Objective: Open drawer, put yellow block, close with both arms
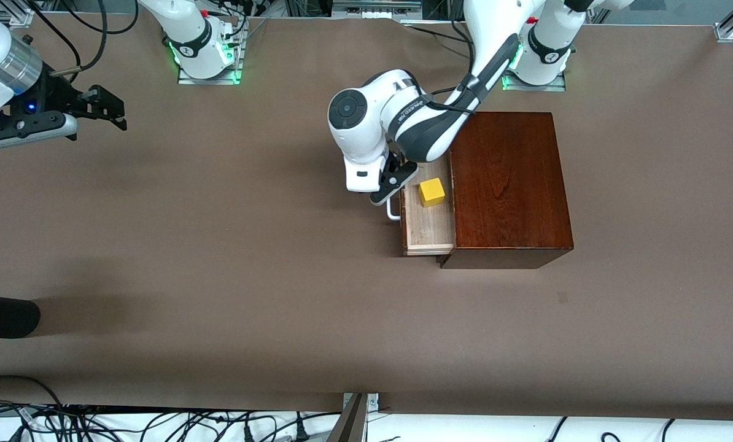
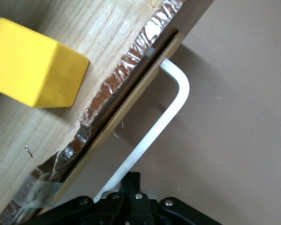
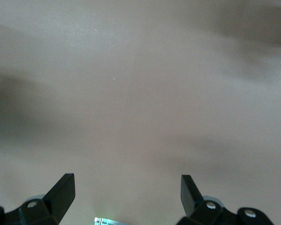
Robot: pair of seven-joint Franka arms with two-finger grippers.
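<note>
**End effectors: left one clenched at the drawer handle, right one spread over bare tabletop**

Left end effector [image 1: 393, 180] sits at the drawer's white U-shaped handle [image 1: 393, 212], at the end of the bar farther from the front camera. In the left wrist view its black fingers [image 2: 131, 199] are pressed together right at the bar [image 2: 171, 112]; whether they actually pinch the bar or only rest against it cannot be told.

The drawer [image 1: 426, 227] stands pulled out of the dark mahogany-coloured box [image 1: 511, 184], toward the right arm's end of the tabletop [image 1: 250, 258], its pale wooden floor showing. The yellow block [image 1: 431, 191] lies in the drawer on that floor, close to the box's opening and in the part of the tray farther from the front camera. The left wrist view shows the block [image 2: 35, 63] resting flat on the wood grain, apart from the drawer front.

The right end effector [image 1: 105, 104] hangs over bare brown tabletop at the right arm's end, well apart from the box. Its fingers [image 3: 63, 192] are spread wide with nothing between them, and that arm waits.
</note>
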